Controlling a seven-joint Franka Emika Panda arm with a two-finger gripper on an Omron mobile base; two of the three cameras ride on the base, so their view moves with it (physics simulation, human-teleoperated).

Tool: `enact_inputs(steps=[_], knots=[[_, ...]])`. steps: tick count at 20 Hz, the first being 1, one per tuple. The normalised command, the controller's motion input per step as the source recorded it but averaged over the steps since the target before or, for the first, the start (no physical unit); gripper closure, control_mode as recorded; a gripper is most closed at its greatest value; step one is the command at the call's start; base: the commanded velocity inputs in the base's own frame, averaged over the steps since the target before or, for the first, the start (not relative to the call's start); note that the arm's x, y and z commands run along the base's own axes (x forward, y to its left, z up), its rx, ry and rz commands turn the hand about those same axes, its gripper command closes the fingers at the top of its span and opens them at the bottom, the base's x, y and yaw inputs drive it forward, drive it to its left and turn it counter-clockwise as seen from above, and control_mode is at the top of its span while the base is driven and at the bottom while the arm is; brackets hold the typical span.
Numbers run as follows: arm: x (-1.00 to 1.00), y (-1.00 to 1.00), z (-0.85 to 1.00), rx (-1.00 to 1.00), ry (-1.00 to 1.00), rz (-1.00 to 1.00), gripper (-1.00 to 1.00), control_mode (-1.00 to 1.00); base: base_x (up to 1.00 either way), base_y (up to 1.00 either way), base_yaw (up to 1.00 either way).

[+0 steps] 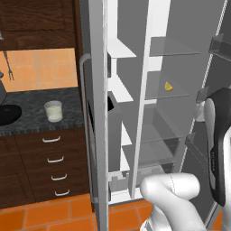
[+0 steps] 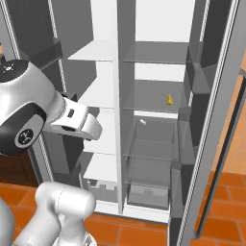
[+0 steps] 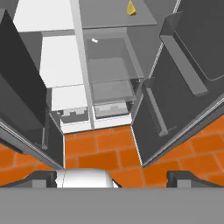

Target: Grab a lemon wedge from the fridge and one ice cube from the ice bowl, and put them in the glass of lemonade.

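You have the fridge (image 2: 144, 62) standing with both doors swung wide, and the lemon wedge (image 1: 168, 86) lies on a clear glass shelf in the right-hand compartment, about mid-height, untouched and well apart from the gripper (image 3: 111, 177). Your claw is released, jaws spread full and grasping nothing, hanging over the orange tile floor (image 3: 105, 151) before the fridge. On the dark counter (image 1: 40, 115) left of the fridge, the glass of lemonade (image 1: 53, 111) stands upright near a black pan
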Motion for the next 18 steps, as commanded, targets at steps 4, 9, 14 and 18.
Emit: enact_inputs(steps=[4,9,14,18], knots=[[0.02,-0.02,0.04,0.02,0.0,-0.05,-1.0,-1.0,0.0,0.0,0.0],[0.0,0.0,0.0,0.0,0.02,-0.05,-1.0,-1.0,0.0,0.0,0.0],[0.0,-0.06,-0.03,0.0,0.01,-0.01,-1.0,1.0,0.16,-0.3,0.01],[0.0,0.0,0.0,0.0,0.0,0.0,-1.0,1.0,0.05,-0.3,0.11]])
